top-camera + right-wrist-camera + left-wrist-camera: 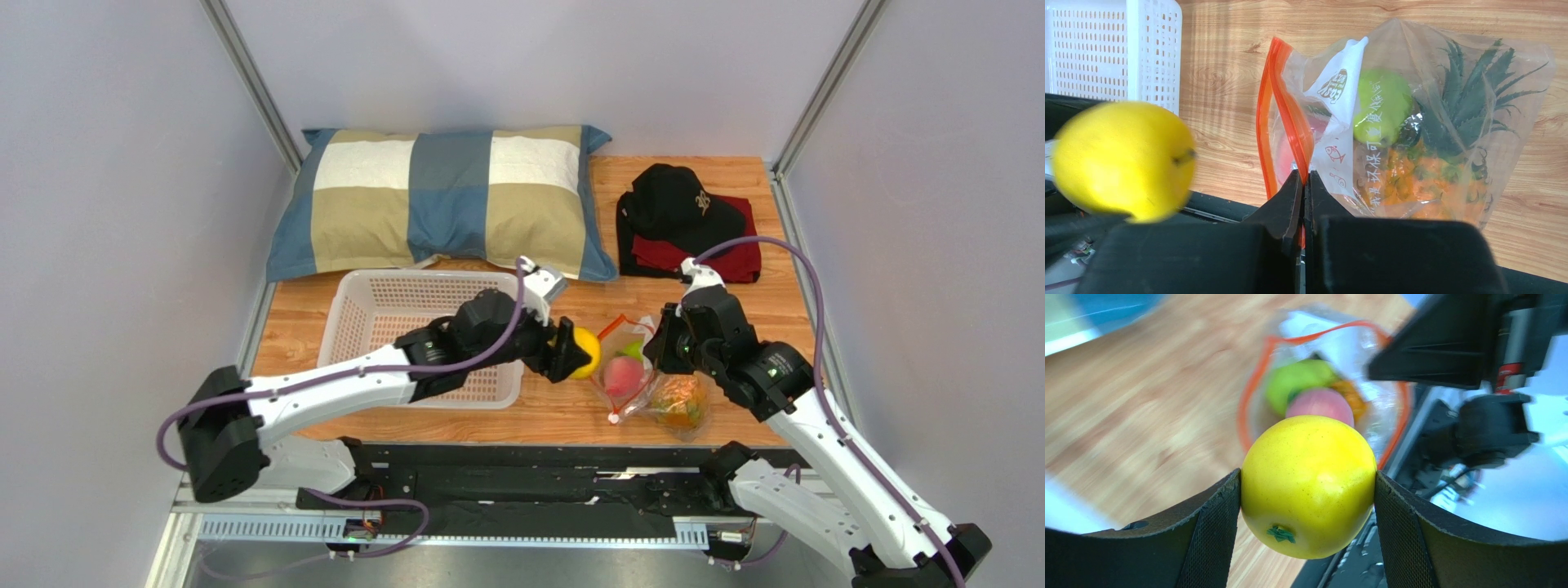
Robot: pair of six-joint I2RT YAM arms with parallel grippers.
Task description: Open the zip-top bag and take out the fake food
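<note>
My left gripper [1308, 481] is shut on a yellow citrus fruit [1309, 484] and holds it in the air just left of the zip-top bag [644, 382]. The clear bag lies on the wooden table with its orange-rimmed mouth [1257, 386] gaping open. Inside it are a green apple [1296, 383], a pink peach [1319, 405] and a small orange pineapple [1438, 165] with green leaves. My right gripper [1303, 177] is shut on the bag's orange zip strip [1281, 110] at the mouth. The yellow fruit [1122, 159] shows blurred at the left of the right wrist view.
A white perforated basket [405, 325] stands left of the bag, under my left arm. A checked pillow [442, 202] lies at the back, and a black cap [672, 196] on a folded red cloth [726, 254] at the back right.
</note>
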